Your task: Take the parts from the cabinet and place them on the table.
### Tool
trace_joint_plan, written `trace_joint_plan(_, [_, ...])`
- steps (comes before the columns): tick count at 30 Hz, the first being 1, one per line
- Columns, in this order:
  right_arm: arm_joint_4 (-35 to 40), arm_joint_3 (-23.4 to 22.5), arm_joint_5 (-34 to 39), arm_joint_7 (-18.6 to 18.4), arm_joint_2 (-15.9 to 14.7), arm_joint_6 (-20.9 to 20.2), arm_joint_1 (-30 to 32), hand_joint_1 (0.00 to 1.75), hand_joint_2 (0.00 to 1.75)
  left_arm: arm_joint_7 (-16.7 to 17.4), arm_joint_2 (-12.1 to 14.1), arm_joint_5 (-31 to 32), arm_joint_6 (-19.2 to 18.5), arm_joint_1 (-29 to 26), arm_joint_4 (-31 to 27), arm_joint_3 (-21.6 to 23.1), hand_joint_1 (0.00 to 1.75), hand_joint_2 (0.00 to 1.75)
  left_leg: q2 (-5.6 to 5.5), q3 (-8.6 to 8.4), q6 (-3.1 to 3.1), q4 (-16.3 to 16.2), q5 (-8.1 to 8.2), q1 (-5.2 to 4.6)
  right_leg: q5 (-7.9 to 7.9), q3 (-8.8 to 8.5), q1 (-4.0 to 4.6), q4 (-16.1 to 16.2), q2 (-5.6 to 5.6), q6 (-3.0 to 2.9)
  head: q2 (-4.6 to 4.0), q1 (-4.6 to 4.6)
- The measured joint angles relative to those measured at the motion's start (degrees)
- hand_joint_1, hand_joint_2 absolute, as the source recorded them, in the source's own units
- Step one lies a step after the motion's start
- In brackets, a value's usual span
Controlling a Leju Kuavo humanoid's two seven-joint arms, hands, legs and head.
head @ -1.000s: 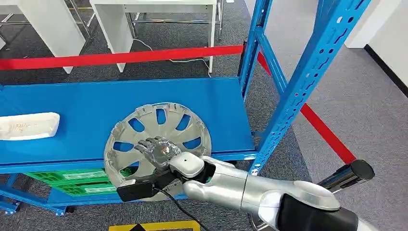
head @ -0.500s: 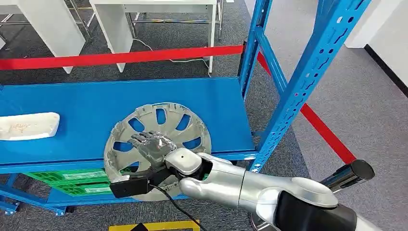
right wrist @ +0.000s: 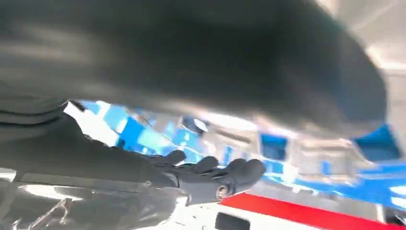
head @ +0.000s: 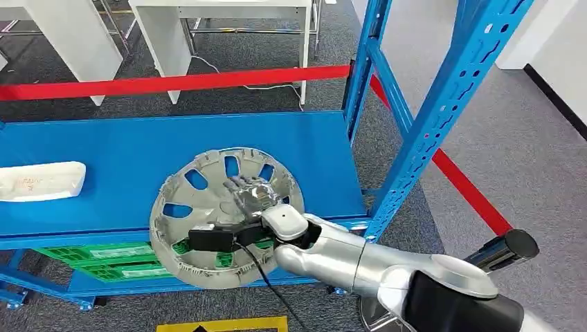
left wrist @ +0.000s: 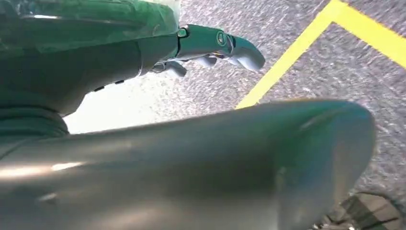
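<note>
One large silver plastic wheel cover is seen lying flat, overhanging the front edge of the blue metal shelf, directly beneath the right hand. Fingers are moving spread above its spokes, nothing gripped. Beyond, well apart, a white tray-like part is seen. A blue upright post stands beside the arm. The left hand hangs with fingers loosely extended, over grey carpet.

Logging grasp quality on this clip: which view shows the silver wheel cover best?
The head view: the whole wheel cover lies on the blue shelf, overhanging its front edge, with the right hand above it. The right wrist view gives only a blurred close-up of its slots; the left wrist view looks at the floor.
</note>
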State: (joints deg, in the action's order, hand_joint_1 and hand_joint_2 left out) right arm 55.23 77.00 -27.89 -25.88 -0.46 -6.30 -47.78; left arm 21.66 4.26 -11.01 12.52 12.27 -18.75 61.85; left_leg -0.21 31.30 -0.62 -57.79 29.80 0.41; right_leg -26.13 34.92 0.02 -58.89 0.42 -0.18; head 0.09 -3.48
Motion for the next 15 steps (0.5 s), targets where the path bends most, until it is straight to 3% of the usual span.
trace_joint_plan(8, [-0.3,-1.7,1.1,0.1,-1.7,-0.9,1.6,0.0,0.0,1.2,0.4,1.0,0.2,-0.1,0.0,-0.1,0.0,0.0,0.0,-0.01,0.0,0.0,0.0,0.01,0.0,0.01,0.01,0.0,0.01,0.0,0.0,0.0])
trace_joint_plan(15, [2.1,-2.7,1.2,-0.8,-2.6,-0.5,3.8,0.0,0.0,-2.3,0.5,-1.2,5.6,0.0,0.0,-2.1,0.0,0.0,0.0,-0.02,0.0,0.0,0.0,0.01,0.0,0.0,0.02,0.0,0.02,0.0,0.0,0.0])
